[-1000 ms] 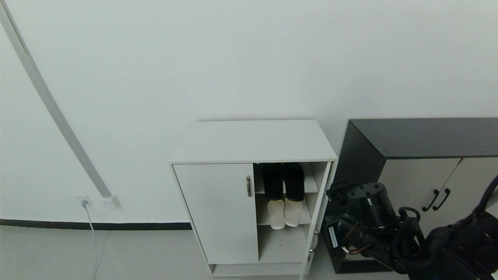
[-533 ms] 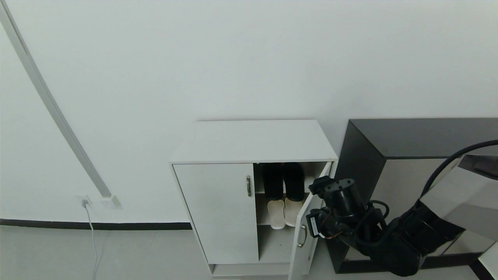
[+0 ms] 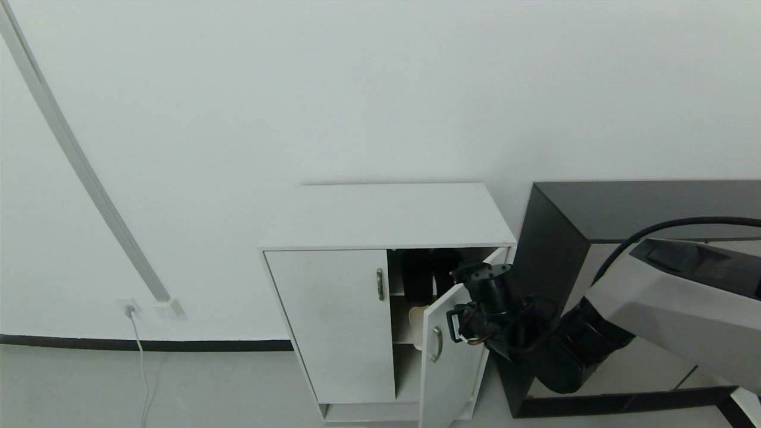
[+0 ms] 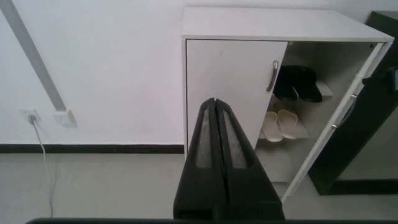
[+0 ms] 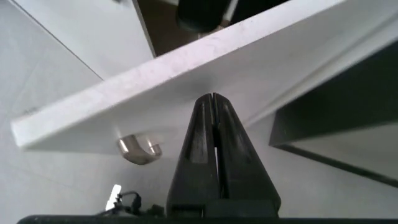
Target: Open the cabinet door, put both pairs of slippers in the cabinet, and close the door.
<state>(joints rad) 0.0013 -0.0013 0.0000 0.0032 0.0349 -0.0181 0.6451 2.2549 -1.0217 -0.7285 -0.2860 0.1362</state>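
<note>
The white cabinet (image 3: 386,217) stands against the wall with its left door shut and its right door (image 3: 452,356) about halfway closed. On the upper shelf sit the black slippers (image 3: 423,270) (image 4: 300,83), and the white slippers (image 4: 283,124) lie one shelf lower, partly hidden by the door in the head view. My right gripper (image 5: 214,99) is shut with nothing in it, its tips against the door's outer face (image 5: 249,68) near the metal handle (image 5: 138,149). My left gripper (image 4: 214,106) is shut and holds nothing, well back from the cabinet's front.
A dark cabinet (image 3: 642,205) stands right beside the white one, close behind my right arm. A grey conduit (image 3: 77,160) slants down the wall to a socket with a cable (image 3: 129,309) at the left. Bare floor lies before the cabinets.
The right door has swung from fully open to about halfway shut. My right arm has moved left with it, staying against the door.
</note>
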